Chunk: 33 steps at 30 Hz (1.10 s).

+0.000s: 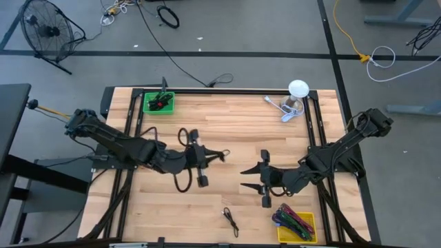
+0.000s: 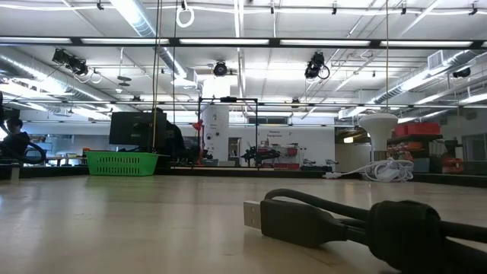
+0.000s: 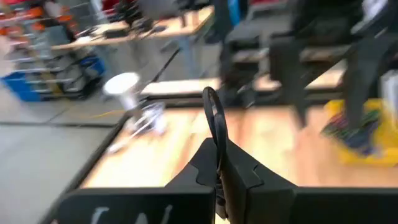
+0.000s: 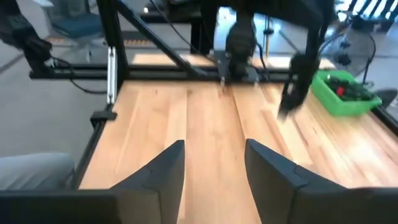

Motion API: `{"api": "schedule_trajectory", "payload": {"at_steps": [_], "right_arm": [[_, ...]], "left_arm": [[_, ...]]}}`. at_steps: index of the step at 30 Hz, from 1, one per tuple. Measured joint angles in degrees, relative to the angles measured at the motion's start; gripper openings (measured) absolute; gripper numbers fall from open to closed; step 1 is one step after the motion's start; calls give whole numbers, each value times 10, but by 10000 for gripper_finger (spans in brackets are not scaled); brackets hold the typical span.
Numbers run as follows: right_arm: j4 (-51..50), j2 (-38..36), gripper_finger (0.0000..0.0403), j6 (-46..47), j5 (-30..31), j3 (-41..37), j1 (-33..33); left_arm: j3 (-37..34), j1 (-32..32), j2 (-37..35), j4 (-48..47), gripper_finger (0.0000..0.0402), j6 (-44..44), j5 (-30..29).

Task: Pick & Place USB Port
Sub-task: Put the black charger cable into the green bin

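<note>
Left end effector [image 1: 222, 156], left of table [image 1: 227, 124] centre: fingers are seen pressed together on a thin black cable [image 3: 214, 121], its far end cut off. A loose USB cable [image 1: 231, 220] is noted near the front edge; in the low view its plug is sharp, the body blurred. Right end effector [image 1: 249, 178], right of centre, is held part open and empty; the yellow bin [image 1: 296, 224] is partly hidden.

high: straight down on my whole table [image 1: 227, 138] and both arms | low: at tabletop level, close behind a USB cable [image 2: 342, 224], facing the room | left wrist: out past my left gripper [image 3: 219, 171] across the table | right wrist: over my right gripper [image 4: 214, 168] | shared: green basket [image 1: 159, 102] in high, low, right wrist
</note>
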Motion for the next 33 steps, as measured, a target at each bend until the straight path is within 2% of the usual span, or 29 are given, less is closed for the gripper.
{"api": "schedule_trajectory", "payload": {"at_steps": [5, 9, 14, 19, 23, 28, 33], "right_arm": [[-73, 0, 152, 78, -21, 0, 0], [-98, 2, 144, 135, -54, 0, 0], [-84, 13, 139, 168, -96, 0, 10], [-47, 47, 139, 165, -127, 0, 35], [0, 82, 139, 161, -141, 0, 52], [37, 97, 139, 156, -189, 0, 55], [49, 97, 139, 141, -199, 0, 55]], "left_arm": [[0, 3, -35, -172, 7, -56, -76], [0, 12, -54, -317, 7, -144, -112], [0, 28, -59, -503, 7, -253, -158], [0, 73, -58, -645, 7, -354, -160], [0, 117, -58, -689, 7, -407, -157], [-28, 164, -57, -685, 7, -386, -144], [-84, 215, -57, -685, 7, -378, -142]]}}
